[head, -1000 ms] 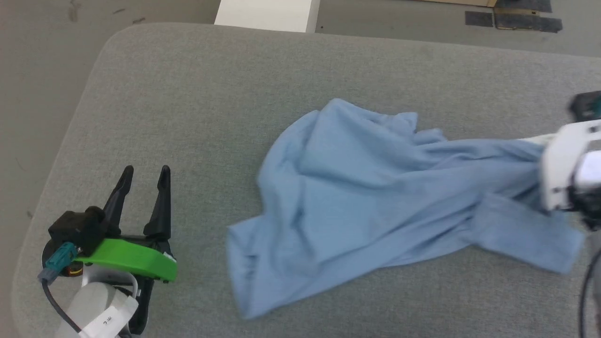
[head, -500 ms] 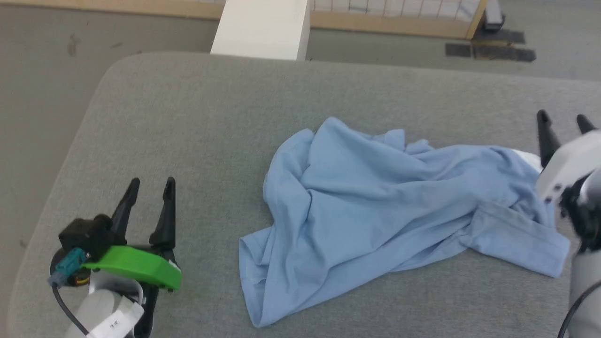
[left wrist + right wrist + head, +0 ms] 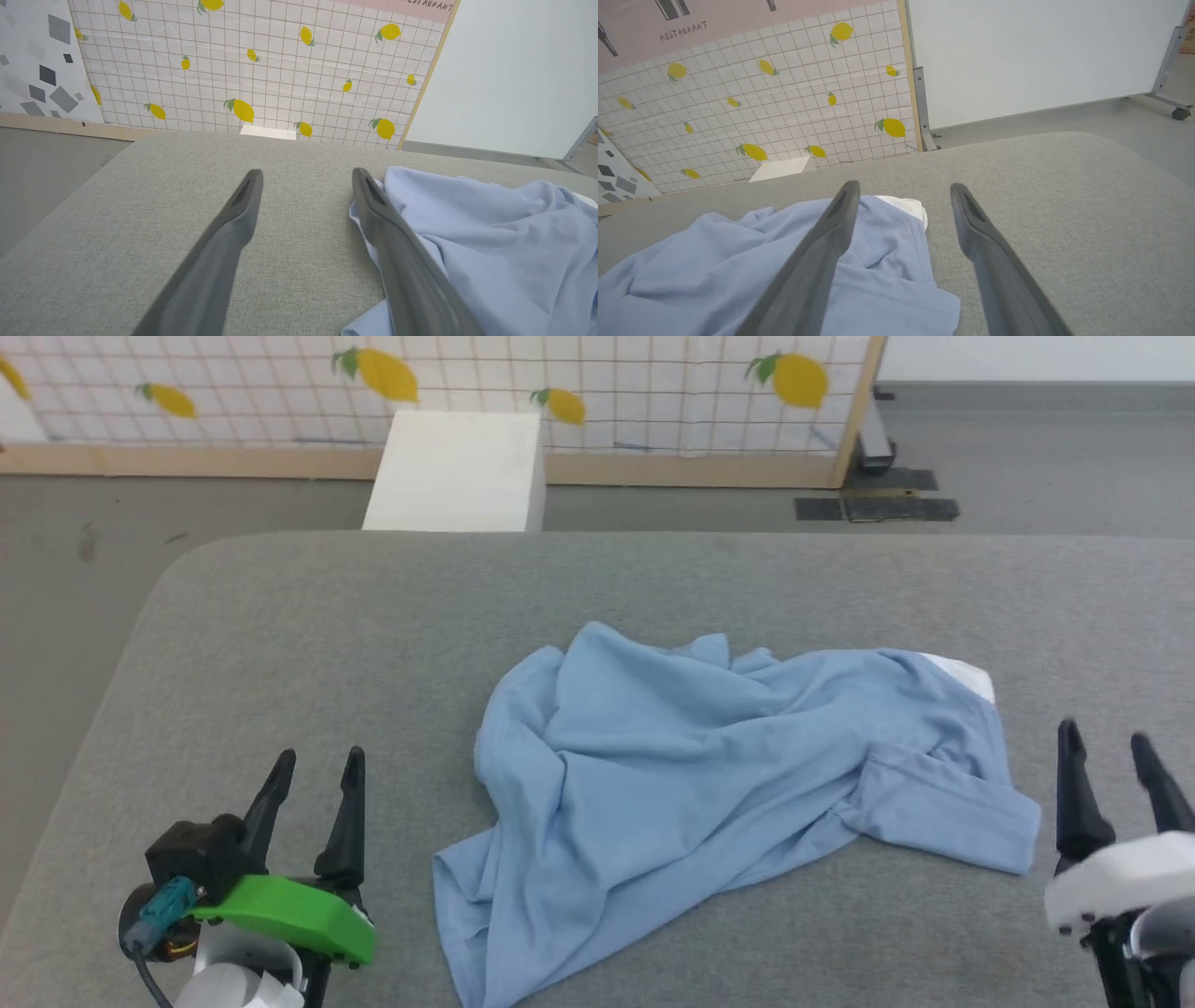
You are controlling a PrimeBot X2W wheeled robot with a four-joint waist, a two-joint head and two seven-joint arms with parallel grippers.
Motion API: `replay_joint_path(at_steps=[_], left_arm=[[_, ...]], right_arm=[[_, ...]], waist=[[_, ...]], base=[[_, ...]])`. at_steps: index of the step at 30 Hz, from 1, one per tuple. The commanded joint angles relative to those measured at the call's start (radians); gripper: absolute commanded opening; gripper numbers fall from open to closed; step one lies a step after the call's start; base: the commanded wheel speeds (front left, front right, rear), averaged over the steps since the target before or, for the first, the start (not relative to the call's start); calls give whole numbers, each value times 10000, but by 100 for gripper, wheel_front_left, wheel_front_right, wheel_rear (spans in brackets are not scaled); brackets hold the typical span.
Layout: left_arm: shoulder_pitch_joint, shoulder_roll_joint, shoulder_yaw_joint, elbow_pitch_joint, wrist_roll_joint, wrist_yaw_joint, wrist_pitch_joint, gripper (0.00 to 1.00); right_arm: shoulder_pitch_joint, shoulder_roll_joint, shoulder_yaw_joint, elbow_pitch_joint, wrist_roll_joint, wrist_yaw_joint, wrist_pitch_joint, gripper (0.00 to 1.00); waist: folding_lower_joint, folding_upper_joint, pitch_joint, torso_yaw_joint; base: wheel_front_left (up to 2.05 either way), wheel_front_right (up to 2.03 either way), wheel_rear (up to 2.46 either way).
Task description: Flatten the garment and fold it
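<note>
**Head view:** light blue T-shirt (image 3: pixel 709 784) lies crumpled mid-way on the grey table (image 3: pixel 327 616), not flattened, no fold made. Left gripper (image 3: pixel 319 756) at table's near-left, right gripper (image 3: pixel 1103 733) at near-right, both spread and empty.
**L wrist view:** jaws wide, nothing held.
**R wrist view:** jaws wide, white neck panel (image 3: pixel 903 205) ahead.
**Est.:** flattening and folding all remain.

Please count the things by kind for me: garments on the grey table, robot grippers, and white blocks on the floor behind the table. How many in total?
Garments: 1, the light blue T-shirt, crumpled
Grippers: 2, the left gripper and the right gripper, both open
White blocks: 1, the white block
Total: 4
</note>
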Motion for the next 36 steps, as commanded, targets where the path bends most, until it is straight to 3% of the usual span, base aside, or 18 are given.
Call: replay_joint_path(at_steps=[1, 6, 12, 18, 24, 30, 36], left_arm=[[84, -68, -12, -46, 47, 98, 24, 100], [-226, -115, -143, -37, -21, 74, 234, 100], [-2113, -68, -642, 431, -44, -234, 1125, 100], [-5073, 23, -1578, 1778, -267, -522, 3530, 100], [-7764, 65, -2941, 3325, -691, -616, 7171, 100], [-8603, 422, -3987, 3866, -1187, -625, 9171, 100], [-8850, 1083, -4790, 4299, -1030, -627, 10261, 100]], right_arm=[[189, 25, 42, 6, 257, -15, -92, 100], [319, 29, 107, 44, 504, -15, -297, 100], [-102, 30, 318, -45, 497, -15, -318, 100], [-686, 31, 748, -33, 597, -15, -470, 100], [-988, 31, 1150, 322, 910, -15, -878, 100], [-1123, 31, 1402, 780, 1233, -15, -1418, 100], [-1210, 31, 1613, 1051, 1355, -15, -1756, 100]], waist=[[0, 35, -73, -189], [0, 35, 87, -355], [0, 35, 654, -685], [0, 35, 1559, -1232], [0, 35, 2735, -2031], [0, 35, 3425, -2656], [0, 35, 3823, -2855]], base=[[0, 0, 0], [0, 0, 0], [0, 0, 0], [0, 0, 0], [0, 0, 0], [0, 0, 0], [0, 0, 0]])
